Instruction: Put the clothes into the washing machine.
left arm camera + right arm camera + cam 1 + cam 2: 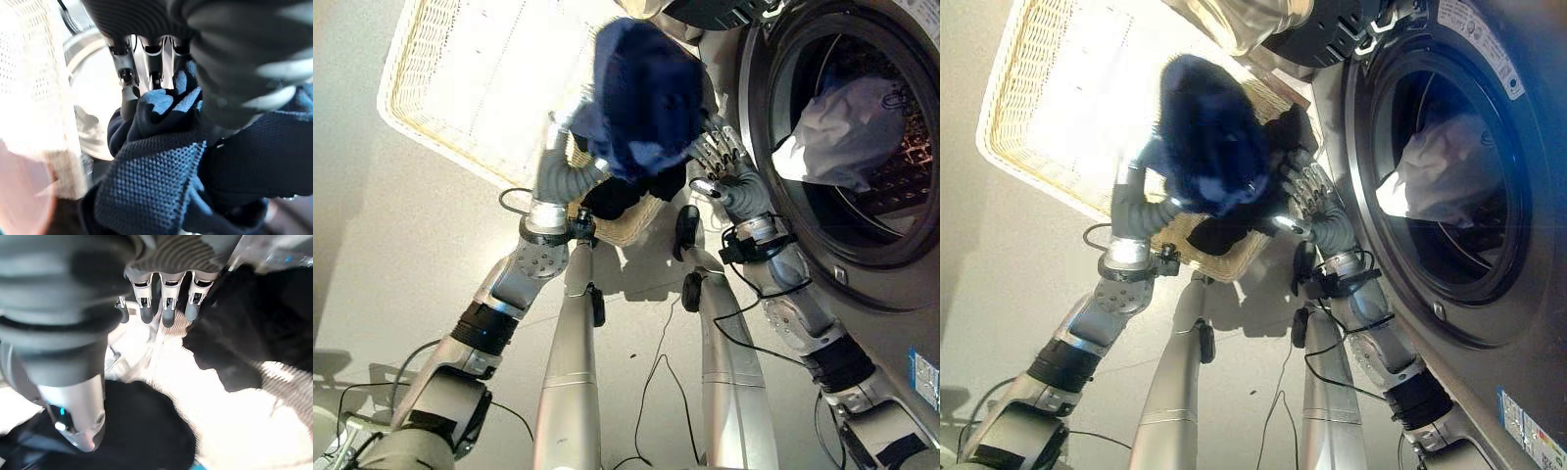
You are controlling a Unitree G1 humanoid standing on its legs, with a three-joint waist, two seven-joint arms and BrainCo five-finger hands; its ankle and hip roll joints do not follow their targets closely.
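Left eye view: my left hand [146, 73] grips the navy garment [641, 98], lifted over the wicker basket [431, 117] beside the washing machine [759, 59]; my right hand [720, 162] touches its side, fingers relaxed.

Pale grey floor [401, 264], bright glare from above, hard shadows

Dark blue knit garment [641, 98] bunched up, lifted above the wicker basket's [431, 127] right corner, left of the washing machine [891, 245] opening. White cloth [847, 132] crumpled inside the drum. Black garment [626, 191] hangs over the basket's near rim.
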